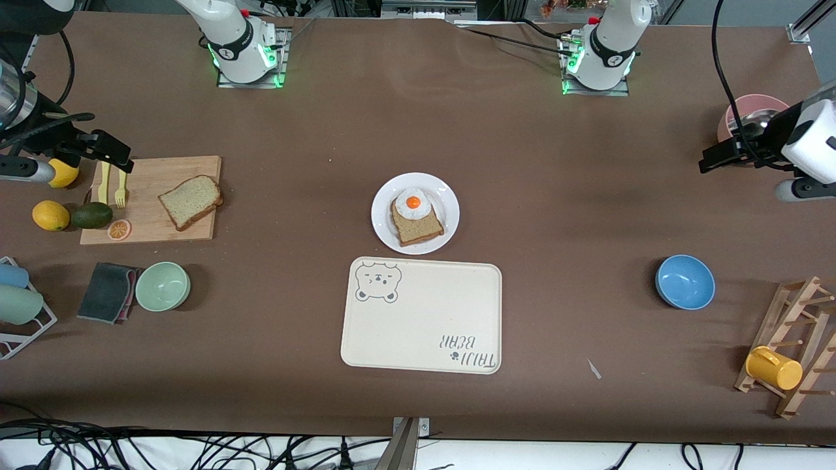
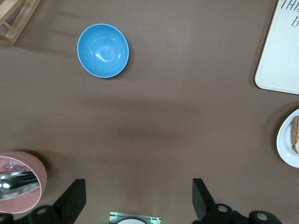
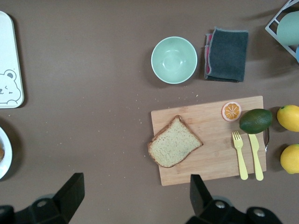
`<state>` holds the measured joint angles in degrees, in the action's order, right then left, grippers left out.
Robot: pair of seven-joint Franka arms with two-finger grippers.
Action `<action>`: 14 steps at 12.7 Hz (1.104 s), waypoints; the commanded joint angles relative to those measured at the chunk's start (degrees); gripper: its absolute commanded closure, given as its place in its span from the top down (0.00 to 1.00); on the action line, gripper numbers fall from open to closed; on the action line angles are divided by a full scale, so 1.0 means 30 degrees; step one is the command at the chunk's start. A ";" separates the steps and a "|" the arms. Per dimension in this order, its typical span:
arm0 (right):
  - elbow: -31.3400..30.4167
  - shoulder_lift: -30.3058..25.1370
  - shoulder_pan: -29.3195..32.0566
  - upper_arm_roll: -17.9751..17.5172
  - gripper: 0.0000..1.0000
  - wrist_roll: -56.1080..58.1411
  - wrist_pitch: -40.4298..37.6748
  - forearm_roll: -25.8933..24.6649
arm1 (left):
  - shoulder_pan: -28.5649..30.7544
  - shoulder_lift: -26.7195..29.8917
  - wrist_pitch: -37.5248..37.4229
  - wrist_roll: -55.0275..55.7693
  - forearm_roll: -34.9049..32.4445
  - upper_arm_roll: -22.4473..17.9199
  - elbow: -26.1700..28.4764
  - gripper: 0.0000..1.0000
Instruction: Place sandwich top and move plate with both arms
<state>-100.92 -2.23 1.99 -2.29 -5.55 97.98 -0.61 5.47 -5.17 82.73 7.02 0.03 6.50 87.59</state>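
The sandwich top (image 1: 191,200), a plain tan slice (image 3: 175,148), lies on a wooden cutting board (image 1: 147,228) toward the right arm's end of the table. The white plate (image 1: 446,197) sits mid-table and bears a like slice topped with a fried egg (image 1: 413,202). My right gripper (image 3: 135,196) hangs open and empty over bare table just off the board's edge (image 1: 124,156). My left gripper (image 2: 138,200) is open and empty above bare table beside a pink bowl (image 2: 21,186), well away from the plate's rim (image 2: 286,144).
A cream bear tray (image 1: 421,316) lies just nearer the front camera than the plate. On the board are a yellow fork (image 3: 240,158), a knife and an orange slice. Lemons, an avocado (image 1: 91,215), a green bowl (image 1: 162,286), a grey cloth, a blue bowl (image 1: 684,281) and a mug rack (image 1: 787,352) stand about.
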 commanded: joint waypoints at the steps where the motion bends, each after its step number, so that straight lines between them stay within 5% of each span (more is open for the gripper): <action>1: 0.0299 0.0653 -0.0222 -0.0114 1.00 0.0208 -0.0376 -0.0002 | 0.0081 0.0758 0.0547 -0.0231 -0.1592 0.1315 0.0863 1.00; 6: -0.2799 0.0479 -0.0635 -0.0114 1.00 -0.0143 0.2194 -0.0002 | 0.0053 0.0641 0.0547 -0.0259 -0.1390 0.1670 0.0863 1.00; 14: -1.0857 0.1383 -0.0693 -0.0349 1.00 -0.0288 1.2507 -0.0119 | 0.0111 0.0582 0.0489 -0.0375 0.0367 0.0617 0.0922 1.00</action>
<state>-128.17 1.69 -0.15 -3.13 -5.69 129.37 -0.60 5.54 -4.64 83.35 7.01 -1.24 9.47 88.89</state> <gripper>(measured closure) 0.000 0.000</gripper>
